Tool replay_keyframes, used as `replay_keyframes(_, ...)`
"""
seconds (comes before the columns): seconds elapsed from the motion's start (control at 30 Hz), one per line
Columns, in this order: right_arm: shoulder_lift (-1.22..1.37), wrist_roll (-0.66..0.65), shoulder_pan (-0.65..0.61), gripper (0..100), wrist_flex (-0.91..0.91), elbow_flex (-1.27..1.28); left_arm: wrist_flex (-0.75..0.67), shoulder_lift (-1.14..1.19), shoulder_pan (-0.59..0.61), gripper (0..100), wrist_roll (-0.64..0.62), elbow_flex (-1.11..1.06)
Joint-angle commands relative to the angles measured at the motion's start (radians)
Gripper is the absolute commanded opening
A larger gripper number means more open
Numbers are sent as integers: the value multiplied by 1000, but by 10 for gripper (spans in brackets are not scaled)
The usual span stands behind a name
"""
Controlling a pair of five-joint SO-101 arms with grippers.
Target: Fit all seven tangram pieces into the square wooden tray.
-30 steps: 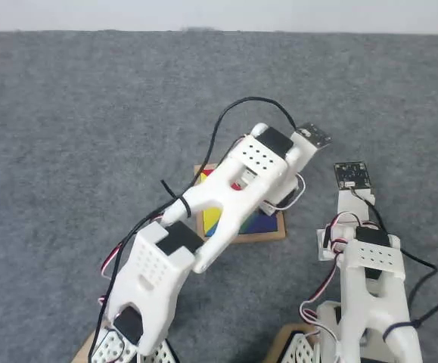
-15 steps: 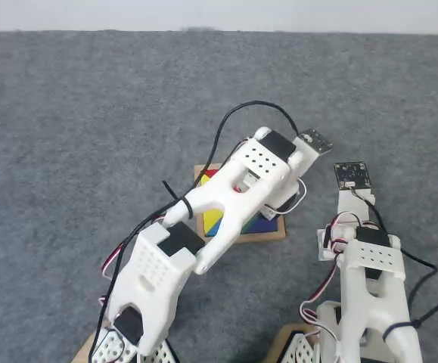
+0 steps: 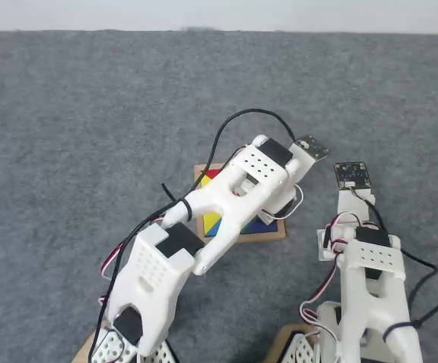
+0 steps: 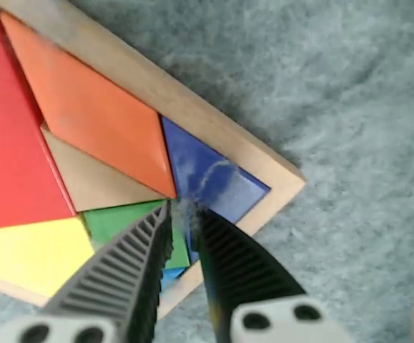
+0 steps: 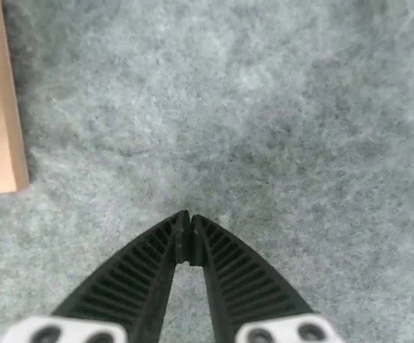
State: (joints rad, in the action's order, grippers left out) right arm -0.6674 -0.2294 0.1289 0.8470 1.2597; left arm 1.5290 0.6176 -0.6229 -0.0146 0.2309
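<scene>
Left gripper [image 4: 181, 211] has been eased lower over the wooden tray [image 4: 221, 136]. Jaws are narrowly parted, tips at the blue triangle [image 4: 217, 182] lying in the tray's corner. Probably a final seating nudge. Right gripper [image 5: 187, 221] is pressed together, parked off the tray's edge.

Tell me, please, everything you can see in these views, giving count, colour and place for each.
tray: one, pale wood, on the carpet under the left arm.
red piece: one, in the tray beside the orange.
orange piece: one, along the tray's rim.
blue piece: one, in a tray corner.
green piece: one, at the left jaws' tips.
yellow piece: one, beside red and green.
tan patch: one, between orange and green; piece or bare floor, cannot tell.
carpet: one, grey, covers the table.
left arm: one, white, over the tray, black jaws slightly apart.
right arm: one, white, beside the tray, black jaws shut over carpet.
</scene>
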Motion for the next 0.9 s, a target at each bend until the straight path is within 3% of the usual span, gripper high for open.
replay_keyframes(0.0, -10, -11, 5, 7, -15, -6, 55, -112, 2, 44, -12, 54)
replay_keyframes(0.17, -96, -9, 28, 7, 18, 2, 80, -331, 86, 44, -126, 50)
replay_keyframes(0.33, -306, -17, 24, 7, 16, 101, -52, -588, 241, 44, -120, -113)
replay_keyframes(0.7, -639, -63, -53, 7, 94, 236, -594, -1183, 479, 44, 15, -990)
replay_keyframes(0.87, -736, -66, -56, 7, 134, 261, -726, -1482, 540, 44, 78, -1320)
